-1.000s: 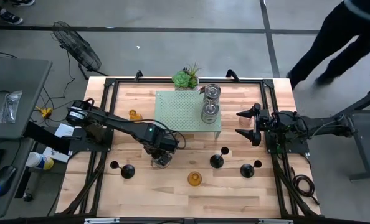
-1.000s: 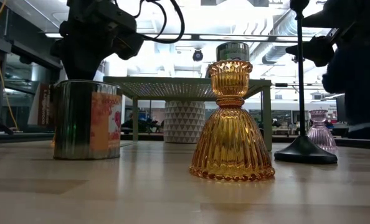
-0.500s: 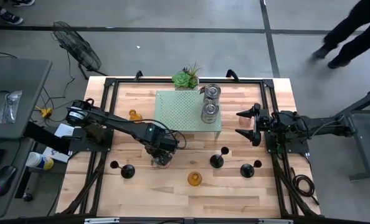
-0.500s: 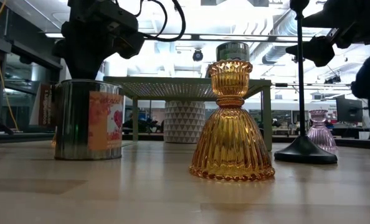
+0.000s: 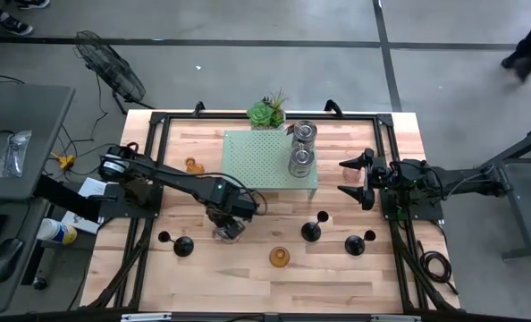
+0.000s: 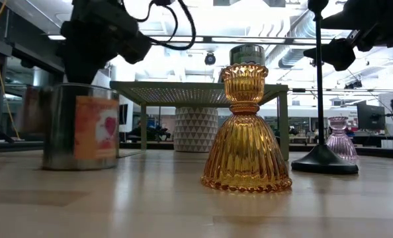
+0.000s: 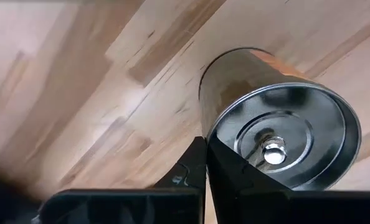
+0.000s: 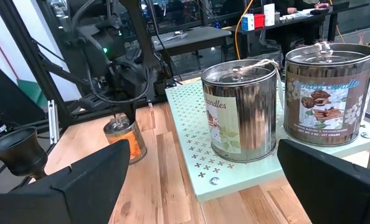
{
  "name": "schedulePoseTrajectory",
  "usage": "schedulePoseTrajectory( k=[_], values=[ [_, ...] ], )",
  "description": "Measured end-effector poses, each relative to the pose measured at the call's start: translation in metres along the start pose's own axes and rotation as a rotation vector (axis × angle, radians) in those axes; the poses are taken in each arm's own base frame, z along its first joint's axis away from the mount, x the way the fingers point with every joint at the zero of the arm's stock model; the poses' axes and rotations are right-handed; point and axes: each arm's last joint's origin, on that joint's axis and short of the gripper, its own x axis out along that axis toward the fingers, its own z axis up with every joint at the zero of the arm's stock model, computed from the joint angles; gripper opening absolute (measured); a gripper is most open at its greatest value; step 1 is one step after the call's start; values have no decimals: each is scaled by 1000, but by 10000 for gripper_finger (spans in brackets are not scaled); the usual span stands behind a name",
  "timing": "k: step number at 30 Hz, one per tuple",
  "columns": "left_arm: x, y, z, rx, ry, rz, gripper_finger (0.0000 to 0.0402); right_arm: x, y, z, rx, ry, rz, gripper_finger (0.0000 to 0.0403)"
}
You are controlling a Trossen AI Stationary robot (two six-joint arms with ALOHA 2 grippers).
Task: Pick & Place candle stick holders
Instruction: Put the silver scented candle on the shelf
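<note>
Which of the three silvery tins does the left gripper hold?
The tin on the bare table, in front of the green stand. The left gripper is on it; the other two tins stand on the stand.

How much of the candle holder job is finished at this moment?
Done: two silvery tins stand on the pale green stand. In hand: the left claw grips a third tin. Left: the amber holder and black holders on the table. Right claw waits open.
</note>
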Motion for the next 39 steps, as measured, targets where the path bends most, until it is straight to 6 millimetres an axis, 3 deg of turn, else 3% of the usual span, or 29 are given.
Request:
schedulePoseTrajectory(
  k=[19, 32, 39],
  values=[
    [-40, -8, 1, 54, -21, -65, 0, 0, 0, 0, 0, 0, 0, 400],
    [-90, -12, 2, 84, -111, -141, 0, 0, 0, 0, 0, 0, 0, 400],
    [-123, -4, 7, 61, -182, -162, 0, 0, 0, 0, 0, 0, 0, 400]
  ],
)
